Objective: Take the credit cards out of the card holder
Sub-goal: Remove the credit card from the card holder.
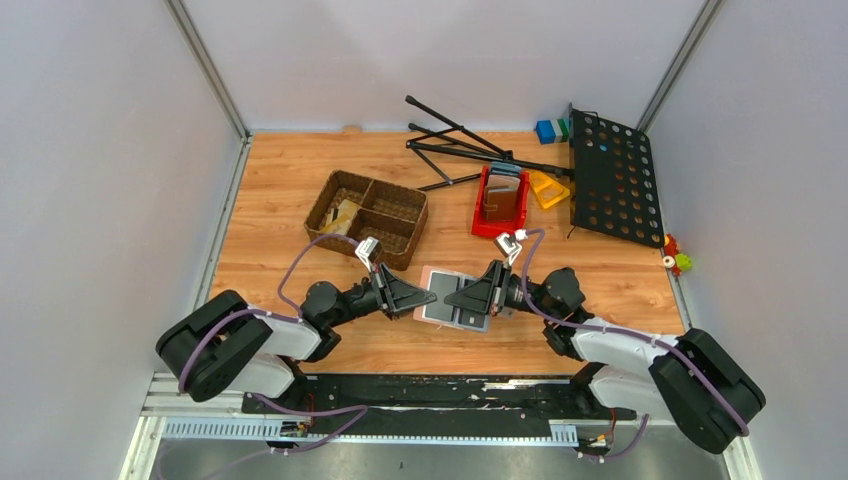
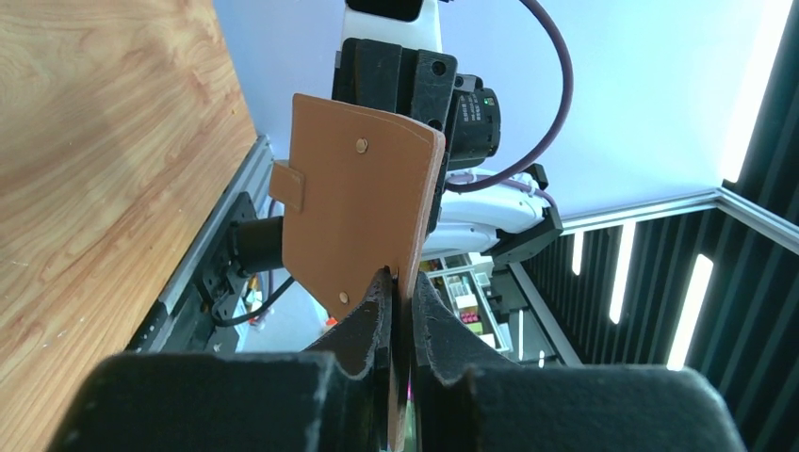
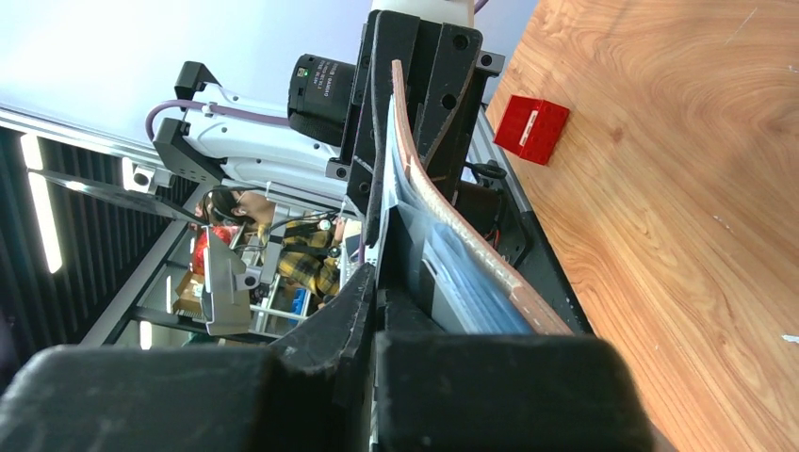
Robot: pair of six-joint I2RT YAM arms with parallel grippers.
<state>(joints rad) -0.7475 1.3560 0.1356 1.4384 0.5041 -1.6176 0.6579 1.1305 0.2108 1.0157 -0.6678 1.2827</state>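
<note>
Here's the flat taupe-brown bifold card holder [image 1: 452,300], spread open between my two tools over the near middle of the wood-grain table [image 1: 300,180]. From above, its inside faces up: light grey lining, dark slot strips near the fold, a pinkish-brown rim all round.

The left wrist view shows the outside: smooth tan leather, a small tab sticking off one edge, two tiny round studs. My left tool [image 2: 399,281] is nipped down on the bottom edge of that leaf, the jaws a sliver apart with the leather between them.

The right wrist view gets the holder edge-on. It bows in a gentle curve, with a stitched brown rim and flat blue-grey panels against the lining. My right tool [image 3: 377,275] is closed tight, jaws pressed together right at that inner face. Whether it has a card or a strip of lining between them, I can't tell.

Both arms reach in low from their bases, forearms nearly level, wrists rolled onto their sides. The tools point at each other, almost nose to nose. In both wrist views the holder hangs clear of the wood.

Further back sit a brown woven basket with compartments [image 1: 366,215], a red plastic bin [image 1: 500,205] and a black perforated metal panel [image 1: 615,180].
</note>
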